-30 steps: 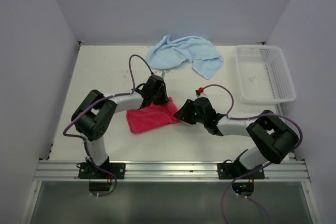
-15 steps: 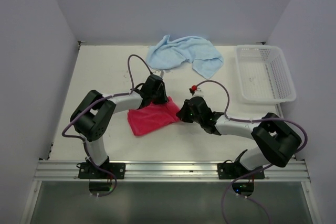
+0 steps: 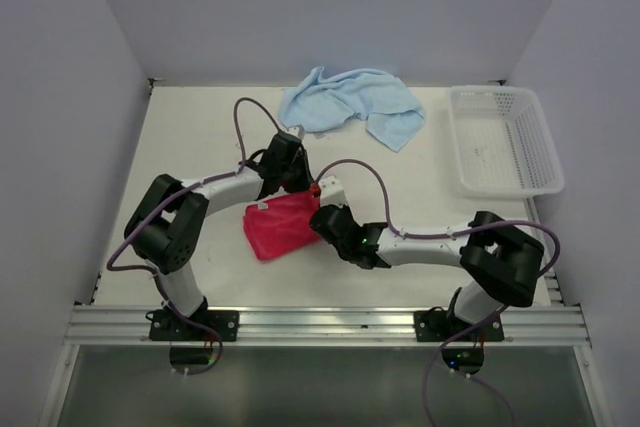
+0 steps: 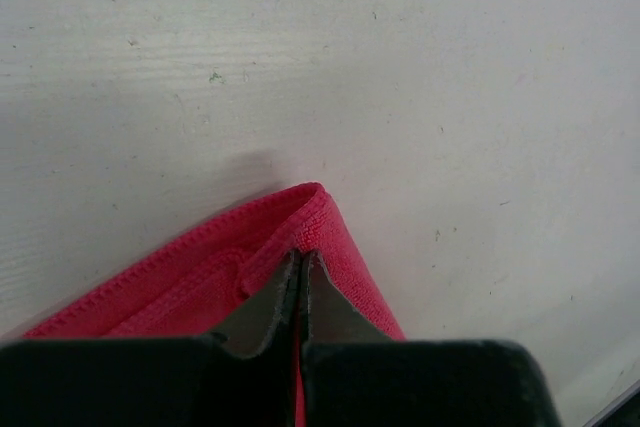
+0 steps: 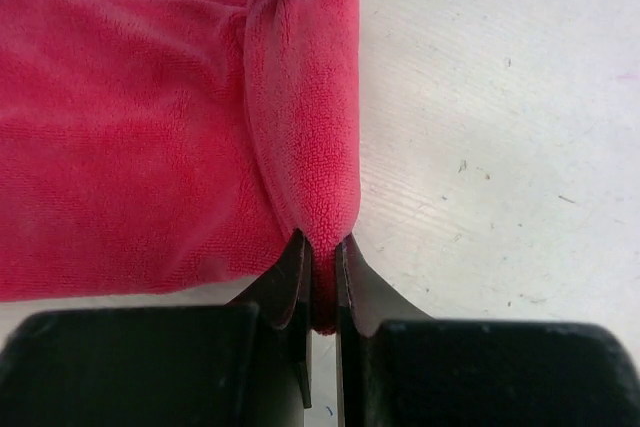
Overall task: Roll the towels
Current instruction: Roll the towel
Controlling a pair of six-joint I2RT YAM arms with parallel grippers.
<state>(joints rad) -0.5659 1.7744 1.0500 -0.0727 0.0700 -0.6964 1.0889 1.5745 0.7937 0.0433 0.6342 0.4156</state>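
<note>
The red-pink towel (image 3: 278, 226) lies folded in the middle of the table, between both arms. My left gripper (image 4: 301, 259) is shut on its far corner, a thin red strip showing between the jaws; from above this gripper (image 3: 290, 179) sits at the towel's far edge. My right gripper (image 5: 321, 245) is shut on the near right corner of the same towel (image 5: 130, 137), pinching a thick fold; from above it (image 3: 322, 219) meets the towel's right side. The light blue towel (image 3: 352, 101) lies crumpled at the back of the table, untouched.
A white mesh basket (image 3: 524, 179) stands at the back right. Purple cables loop above both arms. White walls close in the table on the left, back and right, and a metal rail (image 3: 320, 323) runs along the near edge.
My right gripper has closed on the towel's right corner and turned with it, bunching the towel narrower. The left gripper has drifted slightly left and away, still holding its corner.
</note>
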